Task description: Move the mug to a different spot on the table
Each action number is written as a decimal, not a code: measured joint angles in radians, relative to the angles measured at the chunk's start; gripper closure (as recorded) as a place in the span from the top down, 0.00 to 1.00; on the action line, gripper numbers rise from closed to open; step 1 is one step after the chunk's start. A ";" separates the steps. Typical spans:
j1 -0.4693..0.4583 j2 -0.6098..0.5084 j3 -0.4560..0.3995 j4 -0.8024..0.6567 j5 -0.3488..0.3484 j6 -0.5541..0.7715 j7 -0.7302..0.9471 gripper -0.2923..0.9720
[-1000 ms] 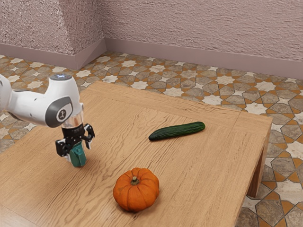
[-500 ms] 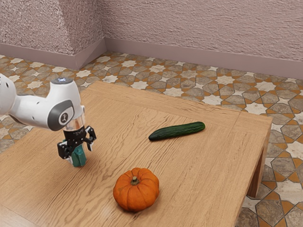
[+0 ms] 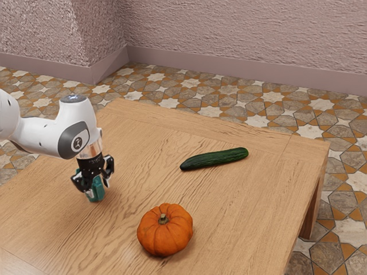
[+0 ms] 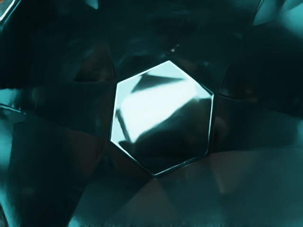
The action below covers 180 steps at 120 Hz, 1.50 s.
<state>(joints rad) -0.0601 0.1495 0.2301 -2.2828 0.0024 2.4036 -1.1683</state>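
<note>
A small teal mug [image 3: 97, 189] sits between the black fingers of my gripper [image 3: 93, 188] at the exterior view's left side of the wooden table [image 3: 229, 195], at or just above its surface. Both fingers press its sides, so the gripper is shut on it. In the wrist view the mug [image 4: 161, 118] shows from right above as dark teal facets around a pale hexagonal bottom.
An orange pumpkin [image 3: 164, 229] stands near the table's front, to the exterior view's right of the mug. A green cucumber [image 3: 214, 158] lies farther back toward the right. The table's right edge drops to a tiled floor [image 3: 338, 206].
My hand with the mug has stayed at about the same spot in the exterior view.
</note>
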 joint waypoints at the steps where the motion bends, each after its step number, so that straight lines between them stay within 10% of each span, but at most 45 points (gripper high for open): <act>1: 0.000 0.000 0.000 0.000 0.000 0.000 0.000 0.51; 51: -0.010 -0.040 -0.001 0.002 0.006 -0.023 -0.014 0.30; 107: -0.018 -0.052 -0.015 0.062 0.260 -0.145 -0.056 0.29; 180: -0.105 -0.078 -0.080 0.071 0.324 -0.183 -0.162 0.29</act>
<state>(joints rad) -0.1651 0.0712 0.1499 -2.2121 0.3262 2.2204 -1.3299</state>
